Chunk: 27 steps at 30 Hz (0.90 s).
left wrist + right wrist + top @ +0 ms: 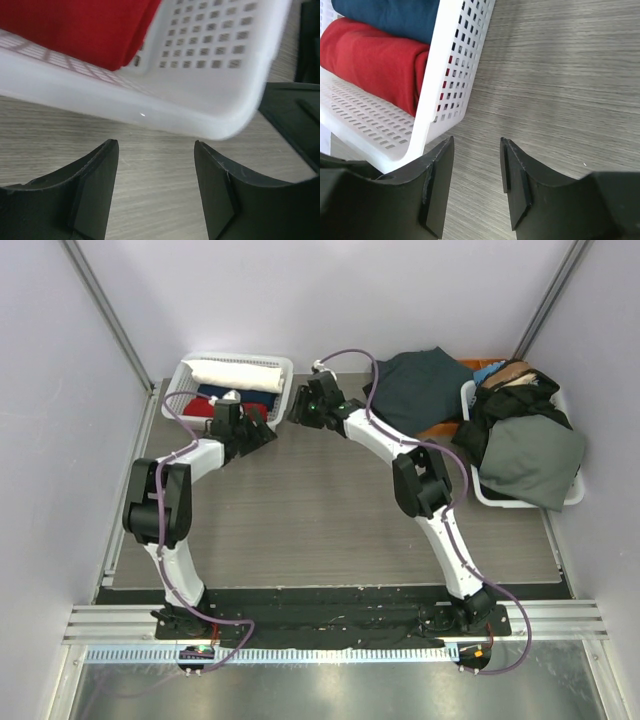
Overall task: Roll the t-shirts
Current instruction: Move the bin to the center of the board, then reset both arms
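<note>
Shirts are sitting rolled in the white basket [284,370] up at 11 o'clock: a cream one [235,375], a navy one [390,15] and a red one [370,55]. Both arms are hovering right at its near rim, with the left gripper [156,147] and right gripper [476,145] each gaping about halfway and gripping nothing. Looks like a drop-off is wrapping up. Next, I'm guessing an arm should be reaching over to the dark pile [420,380] at 1 o'clock for a fresh tee to spread flat.
</note>
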Available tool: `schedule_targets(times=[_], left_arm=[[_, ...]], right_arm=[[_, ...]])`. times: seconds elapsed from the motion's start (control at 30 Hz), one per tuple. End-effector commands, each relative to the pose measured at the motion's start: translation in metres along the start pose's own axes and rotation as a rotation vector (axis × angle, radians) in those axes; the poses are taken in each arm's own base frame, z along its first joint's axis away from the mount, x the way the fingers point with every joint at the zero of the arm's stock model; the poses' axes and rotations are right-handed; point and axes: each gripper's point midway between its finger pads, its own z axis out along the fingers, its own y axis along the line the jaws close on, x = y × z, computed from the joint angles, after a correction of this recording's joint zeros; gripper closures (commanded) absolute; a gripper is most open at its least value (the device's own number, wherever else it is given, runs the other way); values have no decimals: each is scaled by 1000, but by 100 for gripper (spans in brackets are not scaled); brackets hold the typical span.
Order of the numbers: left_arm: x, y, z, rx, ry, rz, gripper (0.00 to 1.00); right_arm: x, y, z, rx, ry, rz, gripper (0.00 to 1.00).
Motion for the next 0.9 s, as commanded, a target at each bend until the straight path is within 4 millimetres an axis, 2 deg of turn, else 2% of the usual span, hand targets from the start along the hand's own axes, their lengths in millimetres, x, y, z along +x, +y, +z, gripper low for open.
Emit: schedule_targets(times=[0.0, 0.03, 0.07, 0.1, 0.13, 0.17, 0.2, 0.23, 0.27, 0.3, 0.33, 0.37, 0.4, 0.43, 0.47, 0.5, 0.53, 0.57, 0.6, 0.63, 0.67, 0.7, 0.77, 0.8, 0.83, 0.87], left_arm=[[-27, -41, -39, 120, -79, 39, 34], [-14, -37, -45, 119, -59, 26, 33], [-18, -46, -62, 151, -90, 33, 32], [-12, -49, -70, 159, -91, 39, 27], [9, -39, -73, 139, -65, 36, 16], [13, -42, -83, 149, -71, 44, 9], [16, -56, -101, 179, -97, 65, 1], [36, -47, -108, 166, -75, 72, 0], [43, -48, -117, 167, -79, 92, 0], [42, -54, -137, 183, -123, 105, 0], [54, -59, -146, 205, -113, 123, 0], [74, -49, -150, 198, -86, 136, 0], [78, -49, -159, 208, -96, 139, 0], [78, -55, -177, 247, -131, 147, 0], [91, -44, -181, 245, -118, 156, 0], [94, -42, -188, 254, -130, 158, 0], [88, -44, -205, 288, -184, 159, 0], [94, -39, -209, 285, -183, 161, 0], [104, -28, -209, 273, -178, 166, 0], [102, -28, -221, 297, -213, 168, 0], [104, -25, -224, 301, -223, 170, 0], [112, -16, -223, 290, -218, 174, 0], [113, -12, -230, 308, -253, 181, 0], [115, -9, -230, 304, -263, 187, 0], [122, -1, -227, 292, -253, 199, 0], [121, 0, -229, 300, -273, 204, 0]], right_arm=[[-24, 14, -46, -33, -45, -22, 49], [-30, 22, -58, -70, -78, -26, 49], [-48, 40, -90, -118, -131, -29, 49], [-16, 18, -95, -86, -82, -18, 49], [-18, 21, -107, -108, -123, -17, 48], [-10, 18, -119, -102, -128, -20, 46], [2, 10, -146, -95, -137, -28, 37], [8, 4, -157, -85, -150, -35, 30], [12, -1, -172, -63, -168, -44, 1], [26, -13, -193, -41, -165, -72, 0], [35, -21, -207, -14, -154, -85, 0], [39, -26, -218, -7, -161, -102, 0], [65, -51, -226, 52, -109, -117, 0], [59, -49, -254, 39, -150, -125, 0], [62, -60, -264, 77, -168, -125, 0], [78, -76, -275, 101, -155, -127, 0], [73, -75, -300, 86, -201, -127, 0], [75, -79, -312, 86, -221, -127, 0], [86, -95, -319, 120, -226, -124, 0], [78, -94, -345, 104, -298, -111, 0], [79, -99, -355, 108, -325, -108, 0], [88, -117, -359, 152, -339, -109, 0], [88, -126, -382, 146, -419, -98, 0], [99, -139, -382, 171, -423, -86, 0], [101, -139, -384, 147, -447, -52, 0], [100, -133, -389, 95, -482, -32, 0]])
